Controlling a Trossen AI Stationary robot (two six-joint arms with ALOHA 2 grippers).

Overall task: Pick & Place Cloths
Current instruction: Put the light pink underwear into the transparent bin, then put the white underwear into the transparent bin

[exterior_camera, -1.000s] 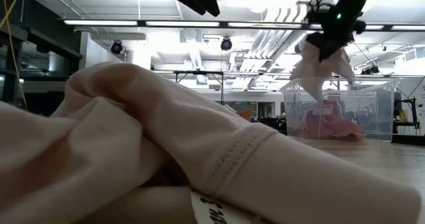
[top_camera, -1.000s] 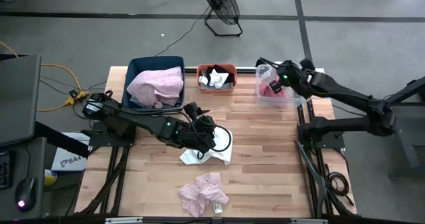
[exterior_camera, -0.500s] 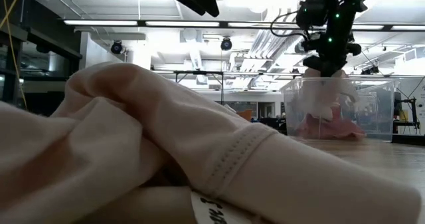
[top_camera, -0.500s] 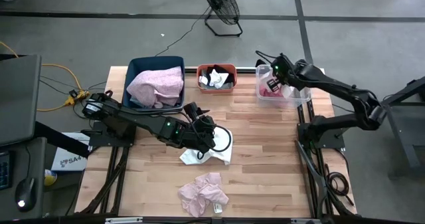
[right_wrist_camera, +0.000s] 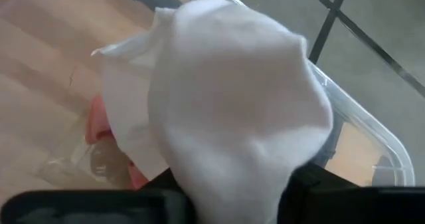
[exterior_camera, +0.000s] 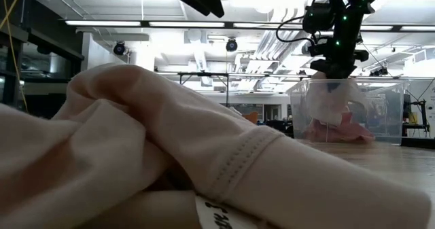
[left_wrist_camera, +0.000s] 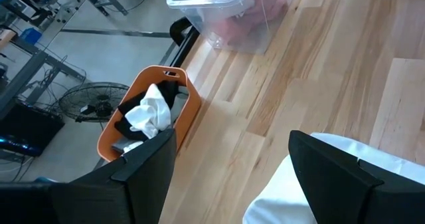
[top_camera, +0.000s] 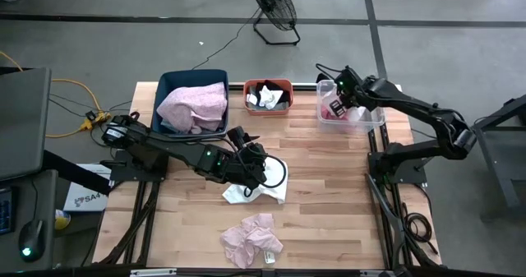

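My right gripper [top_camera: 337,89] [exterior_camera: 334,67] is opening on a white cloth [right_wrist_camera: 226,98] over the clear bin [top_camera: 366,119], which holds a pink cloth [exterior_camera: 340,128]. My left gripper [top_camera: 253,162] [left_wrist_camera: 232,144] stands open at mid-table over the far edge of another white cloth [top_camera: 261,191] [left_wrist_camera: 332,184] lying flat. A pink cloth [top_camera: 253,239] lies crumpled near the table's near edge and fills the low view [exterior_camera: 136,154]. A blue bin [top_camera: 168,84] holds a pink cloth [top_camera: 194,106]. An orange bin [top_camera: 246,88] holds black and white cloths [top_camera: 267,96]. My right gripper has the white cloth by its bunched upper part [exterior_camera: 333,83] between the two fingers, coming from above and pointing down. The cloth hangs slack below the fingers, its lower end [exterior_camera: 327,110] inside the clear bin. My left gripper: its fingers do not touch the white cloth beneath.
The three bins stand in a row along the table's far edge. Bare wood lies on the table's right half [top_camera: 337,195] and left half [top_camera: 181,219]. A floor fan [top_camera: 273,6] stands beyond the far edge, and cables [top_camera: 74,104] lie off the left side.
My right gripper has moved down and a little toward the table's left, and has begun to open. The white cloth that hung above the clear bin's rim now hangs inside the bin.
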